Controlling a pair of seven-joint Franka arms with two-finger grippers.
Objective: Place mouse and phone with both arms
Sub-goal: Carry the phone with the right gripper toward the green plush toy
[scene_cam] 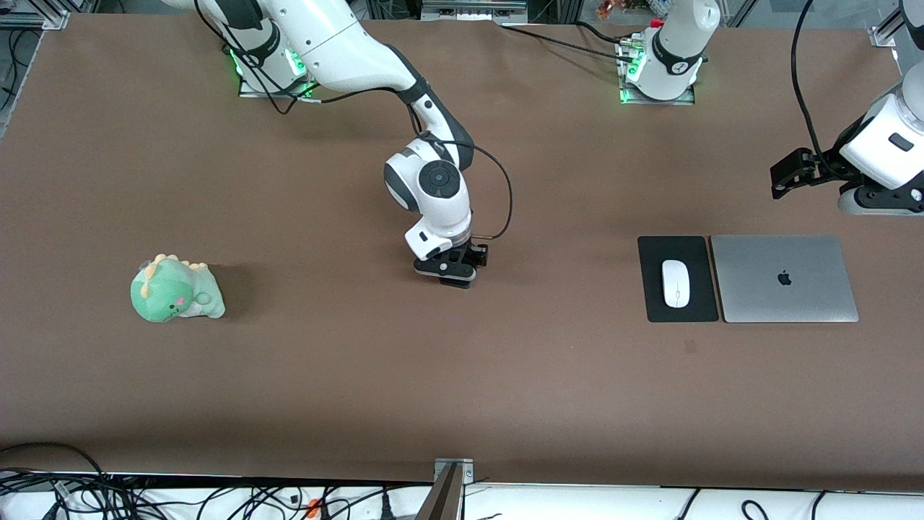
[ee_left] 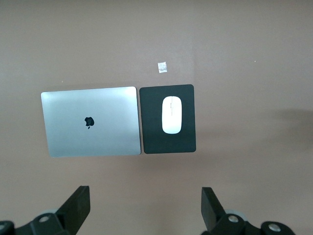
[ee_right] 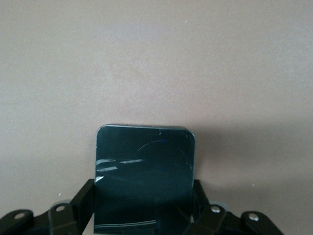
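The white mouse (scene_cam: 676, 283) lies on a black mat (scene_cam: 677, 248) next to a closed silver laptop (scene_cam: 785, 278), toward the left arm's end of the table. It also shows in the left wrist view (ee_left: 171, 114). My left gripper (scene_cam: 787, 173) is up in the air beside the laptop, open and empty, its fingers (ee_left: 78, 205) wide apart. My right gripper (scene_cam: 451, 273) is low at the table's middle. The black glossy phone (ee_right: 144, 166) sits between its fingers (ee_right: 83, 198), which press both long edges. In the front view the gripper hides the phone.
A green dinosaur plush (scene_cam: 175, 290) sits toward the right arm's end of the table. A small pale scrap (ee_left: 162, 67) lies on the brown table, nearer to the front camera than the mat. Cables run along the table's front edge.
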